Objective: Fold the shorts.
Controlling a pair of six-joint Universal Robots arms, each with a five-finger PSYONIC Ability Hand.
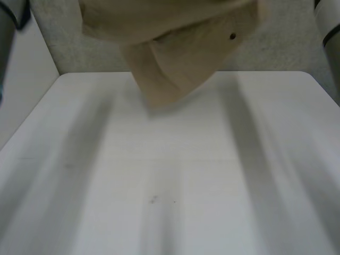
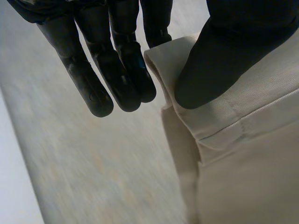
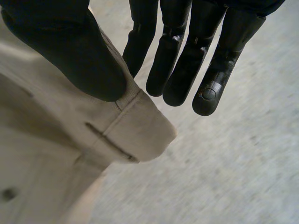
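Shorts [image 1: 180, 58] hang bunched in the air above the far edge of the table [image 1: 170, 186], left hand [image 2: 224, 60] and right hand [image 3: 70, 51] each pinching a waistband corner; no fold laid yet.

Here's the count: one pair of beige shorts [image 1: 180, 48], a single garment, and one dark button [image 1: 232, 36] on it in the head view. One white table [image 1: 170, 186] goes on the tally. Two black hands as well: one left hand [image 2: 119, 70] and one right hand [image 3: 187, 60], each in its own wrist view.
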